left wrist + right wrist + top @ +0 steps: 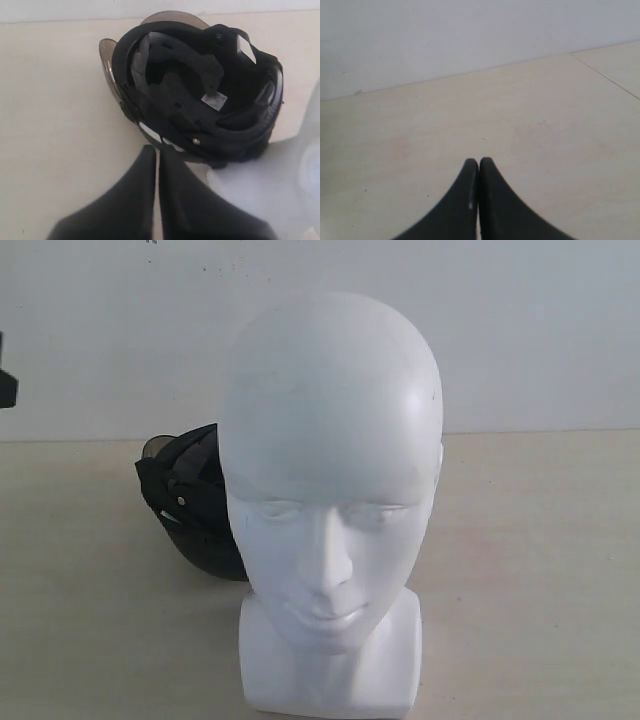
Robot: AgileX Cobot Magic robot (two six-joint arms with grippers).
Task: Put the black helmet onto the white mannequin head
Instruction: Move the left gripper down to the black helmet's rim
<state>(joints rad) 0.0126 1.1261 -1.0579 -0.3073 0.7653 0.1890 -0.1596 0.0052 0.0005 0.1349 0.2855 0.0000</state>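
The white mannequin head [330, 510] stands upright in the near middle of the beige table, face toward the exterior camera. Behind it to the left lies the black helmet [190, 500], half hidden by the head. In the left wrist view the black helmet [200, 95] lies upside down, padded lining and straps showing, its smoky visor [107, 65] at one side. My left gripper [157, 149] is shut and empty, its tips just short of the helmet's rim. A blurred part of the mannequin head [295, 185] shows beside it. My right gripper [478, 162] is shut over bare table.
A plain white wall [520, 330] runs along the back of the table. A dark piece of arm [6, 385] shows at the left edge of the exterior view. A seam in the table surface [605, 75] crosses the right wrist view.
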